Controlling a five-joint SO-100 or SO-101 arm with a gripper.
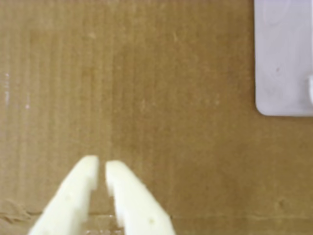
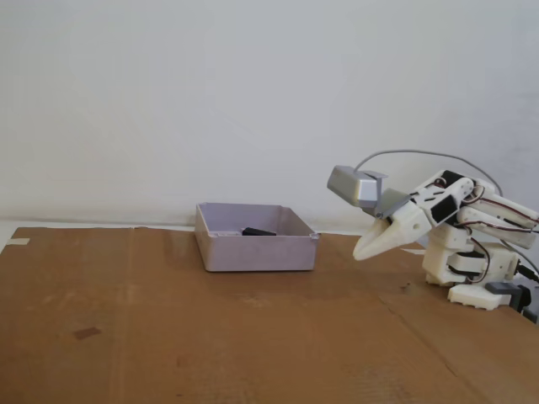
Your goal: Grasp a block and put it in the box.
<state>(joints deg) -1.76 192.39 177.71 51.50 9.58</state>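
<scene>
Block is lying inside the box. Claw is hanging right of the box in the fixed view, fingers nearly together, gripping nothing.

Your wrist view rides on the arm and looks almost straight down at the cardboard, close enough that the corrugation lines show. The gripper enters from the bottom edge, and a corner of the box cuts in at the upper right. The picture is soft, so fine detail is hard to read.

Your fixed view stands low at the side, well back, facing a pale wall. It takes in most of the arm on the right and the box near the middle.

Both views share the cardboard between the gripper and the box, and the box's near corner.
</scene>
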